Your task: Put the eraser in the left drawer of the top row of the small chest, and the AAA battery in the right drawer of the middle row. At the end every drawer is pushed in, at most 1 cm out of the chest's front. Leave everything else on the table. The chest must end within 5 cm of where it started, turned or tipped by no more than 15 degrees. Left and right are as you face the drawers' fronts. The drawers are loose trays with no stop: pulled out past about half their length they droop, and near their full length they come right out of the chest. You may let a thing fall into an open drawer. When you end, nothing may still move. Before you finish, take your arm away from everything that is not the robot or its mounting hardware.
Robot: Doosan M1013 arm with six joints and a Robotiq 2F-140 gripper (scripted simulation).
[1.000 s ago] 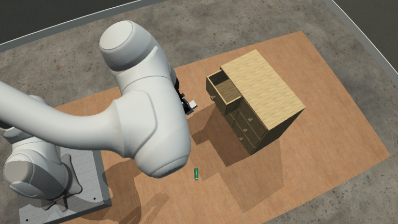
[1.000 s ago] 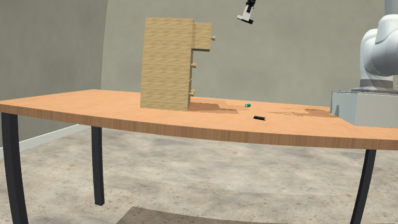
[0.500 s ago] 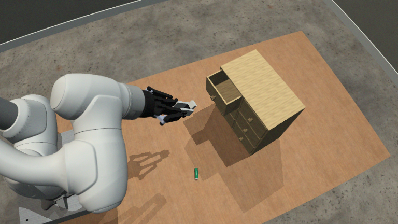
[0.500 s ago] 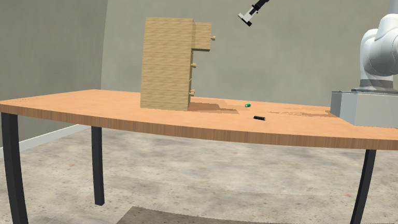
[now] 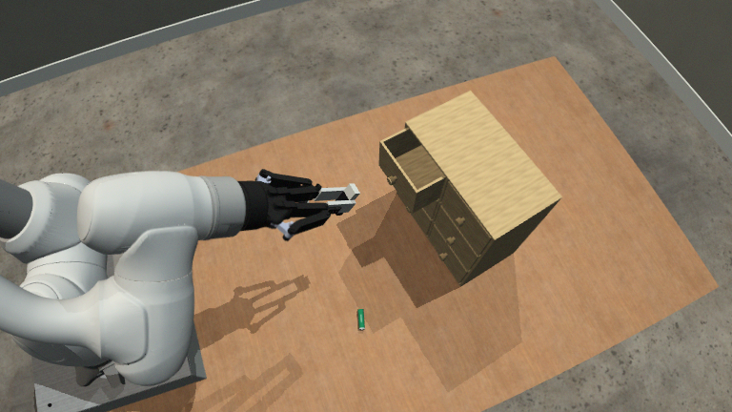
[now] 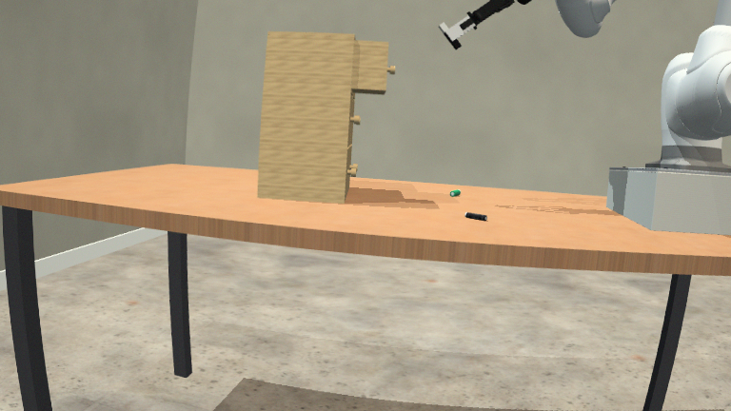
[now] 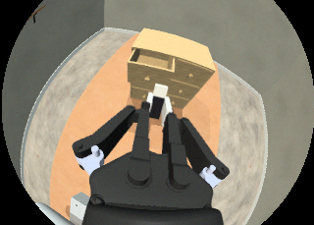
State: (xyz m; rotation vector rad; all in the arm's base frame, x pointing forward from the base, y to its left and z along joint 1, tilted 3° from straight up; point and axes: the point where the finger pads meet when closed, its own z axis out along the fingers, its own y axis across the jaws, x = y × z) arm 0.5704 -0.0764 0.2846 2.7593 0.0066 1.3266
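My gripper (image 5: 343,200) (image 6: 451,35) (image 7: 157,100) is shut on the eraser (image 5: 352,191) (image 6: 456,45) (image 7: 160,90), a white block with a black sleeve held crosswise at the fingertips. It hangs in the air in front of the chest (image 5: 485,154) (image 6: 306,115) (image 7: 177,43), pointing obliquely down towards it. The top row's left drawer (image 5: 407,194) (image 6: 371,67) (image 7: 152,70) stands partly out, and its visible inside is empty. The middle row's right drawer (image 5: 451,240) (image 7: 181,91) looks pushed in. A small green cylinder (image 5: 360,319) (image 6: 455,192) lies on the table; whether it is the AAA battery I cannot tell.
A small black cylinder (image 6: 476,216) also lies on the table (image 5: 604,224) (image 6: 377,224), nearer the edge in the exterior view; its type is unclear. The chest stands upright. The arm's base block (image 5: 196,369) (image 6: 679,196) stands opposite the drawer fronts.
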